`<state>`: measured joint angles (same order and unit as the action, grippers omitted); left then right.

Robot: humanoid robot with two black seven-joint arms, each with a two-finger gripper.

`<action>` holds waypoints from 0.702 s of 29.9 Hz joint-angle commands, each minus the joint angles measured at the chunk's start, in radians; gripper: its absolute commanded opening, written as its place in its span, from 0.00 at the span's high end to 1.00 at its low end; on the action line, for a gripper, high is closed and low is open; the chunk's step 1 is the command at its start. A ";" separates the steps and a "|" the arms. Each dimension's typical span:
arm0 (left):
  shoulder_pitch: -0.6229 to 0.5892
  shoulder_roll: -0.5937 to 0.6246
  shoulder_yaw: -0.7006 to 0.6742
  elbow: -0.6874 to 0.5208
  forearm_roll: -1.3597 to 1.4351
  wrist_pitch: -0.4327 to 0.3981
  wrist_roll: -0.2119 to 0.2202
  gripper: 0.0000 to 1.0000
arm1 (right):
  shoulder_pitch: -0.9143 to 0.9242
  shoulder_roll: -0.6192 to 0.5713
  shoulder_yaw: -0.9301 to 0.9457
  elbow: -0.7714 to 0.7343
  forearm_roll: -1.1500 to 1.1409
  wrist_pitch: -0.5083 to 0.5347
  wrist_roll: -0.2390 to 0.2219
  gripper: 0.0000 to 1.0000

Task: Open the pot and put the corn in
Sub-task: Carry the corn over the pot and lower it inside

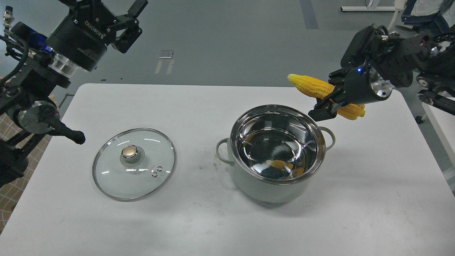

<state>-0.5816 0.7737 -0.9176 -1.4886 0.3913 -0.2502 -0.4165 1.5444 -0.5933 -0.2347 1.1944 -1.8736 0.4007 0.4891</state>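
The pot point(277, 153) stood uncovered on the surface point(213, 103); the right claw point(328, 103) grasped the corn point(312, 87) above its far right rim; next, carry left, lower, release; the left claw point(122, 17) was released.

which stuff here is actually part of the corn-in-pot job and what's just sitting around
Part of the job:
- pot, open on the table
- corn, held in the air by the right gripper, beside the pot's rim
- glass lid, already off, flat on the table to the pot's left

Just around:
- left gripper, open, holding nothing
- chair on the floor behind the table
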 commanded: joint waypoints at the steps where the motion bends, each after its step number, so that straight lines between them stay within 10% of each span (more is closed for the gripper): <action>1: 0.002 0.002 -0.004 -0.001 0.000 0.000 0.001 0.06 | 0.002 0.078 -0.050 -0.003 0.004 0.000 0.000 0.88; 9: 0.005 -0.002 -0.003 -0.001 0.000 0.000 0.001 0.06 | -0.029 0.148 -0.069 -0.018 0.037 -0.003 0.000 0.83; 21: 0.006 -0.007 -0.003 -0.001 0.000 0.000 0.001 0.06 | -0.059 0.167 -0.072 -0.027 0.076 -0.011 0.000 0.50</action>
<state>-0.5754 0.7674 -0.9211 -1.4896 0.3912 -0.2500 -0.4154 1.4919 -0.4308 -0.3068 1.1675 -1.8065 0.3921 0.4884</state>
